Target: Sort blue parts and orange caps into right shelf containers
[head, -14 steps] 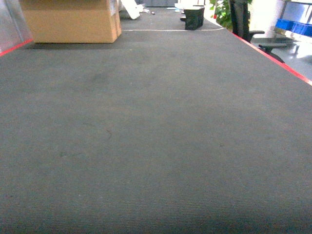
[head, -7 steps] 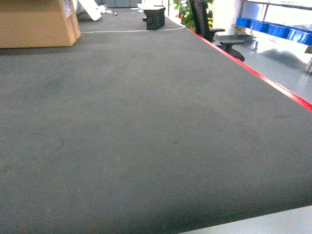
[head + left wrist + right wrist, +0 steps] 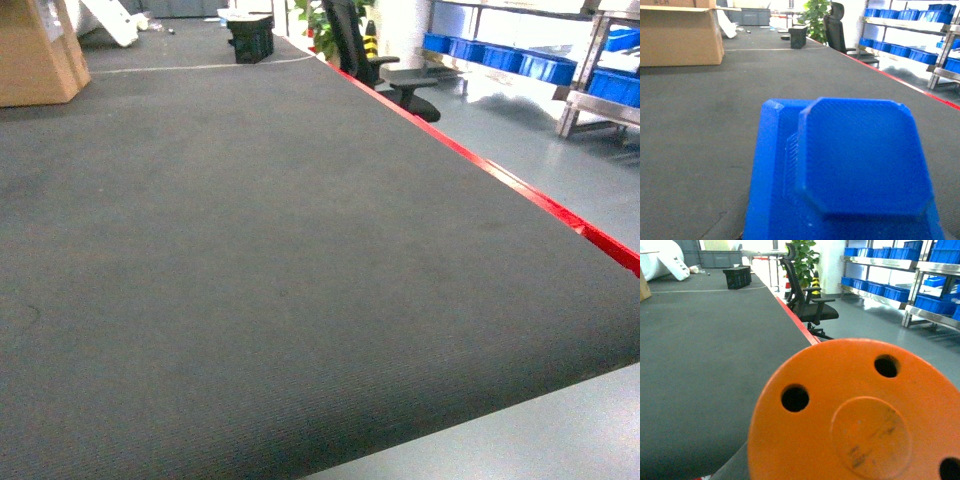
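Note:
A bright blue part (image 3: pixel 855 165) with a raised, chamfered block fills the lower left wrist view. It hangs above the dark conveyor belt and hides my left gripper's jaws, which hold it. An orange cap (image 3: pixel 860 415), a round face with small holes, fills the lower right wrist view and likewise covers my right gripper's jaws, which hold it. The right shelf containers (image 3: pixel 545 66), blue crates on metal racks, stand far off at the upper right; these crates (image 3: pixel 880 290) also show in the right wrist view. Neither gripper appears in the head view.
A dark conveyor belt spreads ahead, edged on the right by a red strip (image 3: pixel 520 185) with grey floor beyond. A black office chair (image 3: pixel 395 85) stands beside that strip. A cardboard box (image 3: pixel 35 50) and a black crate (image 3: pixel 252 38) sit far back.
The head view has swung to the right: the cardboard box slid to the left edge, and the red strip, grey floor and shelf crates came further into view.

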Controlling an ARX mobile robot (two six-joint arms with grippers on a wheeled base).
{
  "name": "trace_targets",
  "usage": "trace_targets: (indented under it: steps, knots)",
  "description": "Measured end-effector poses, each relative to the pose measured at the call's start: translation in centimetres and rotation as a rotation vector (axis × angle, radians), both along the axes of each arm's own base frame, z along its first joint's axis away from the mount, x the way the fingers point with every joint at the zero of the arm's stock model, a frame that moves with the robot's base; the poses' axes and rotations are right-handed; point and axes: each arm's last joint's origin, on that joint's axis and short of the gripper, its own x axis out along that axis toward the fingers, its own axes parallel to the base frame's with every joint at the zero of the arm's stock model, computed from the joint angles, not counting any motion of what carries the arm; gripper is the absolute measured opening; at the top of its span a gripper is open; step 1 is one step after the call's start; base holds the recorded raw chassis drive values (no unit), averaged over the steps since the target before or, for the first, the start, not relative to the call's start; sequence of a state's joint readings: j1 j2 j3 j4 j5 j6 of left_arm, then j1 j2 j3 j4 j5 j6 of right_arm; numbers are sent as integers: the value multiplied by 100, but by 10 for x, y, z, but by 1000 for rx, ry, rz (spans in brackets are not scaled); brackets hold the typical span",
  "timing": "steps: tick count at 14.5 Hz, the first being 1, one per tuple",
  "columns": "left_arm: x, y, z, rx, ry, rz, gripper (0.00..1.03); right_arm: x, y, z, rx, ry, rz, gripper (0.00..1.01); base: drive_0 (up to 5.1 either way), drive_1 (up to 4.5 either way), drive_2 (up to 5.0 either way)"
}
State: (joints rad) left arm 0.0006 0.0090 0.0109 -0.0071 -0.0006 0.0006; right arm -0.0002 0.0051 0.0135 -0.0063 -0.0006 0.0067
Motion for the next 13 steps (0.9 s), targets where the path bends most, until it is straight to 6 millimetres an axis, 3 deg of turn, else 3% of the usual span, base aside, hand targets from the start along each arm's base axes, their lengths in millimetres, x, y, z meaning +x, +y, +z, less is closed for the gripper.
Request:
trace_targets:
  steps: [13]
  knots:
    - [0,0,0,0,0,0,43,0,0,0,0,0,0,45,-148,-148,-148]
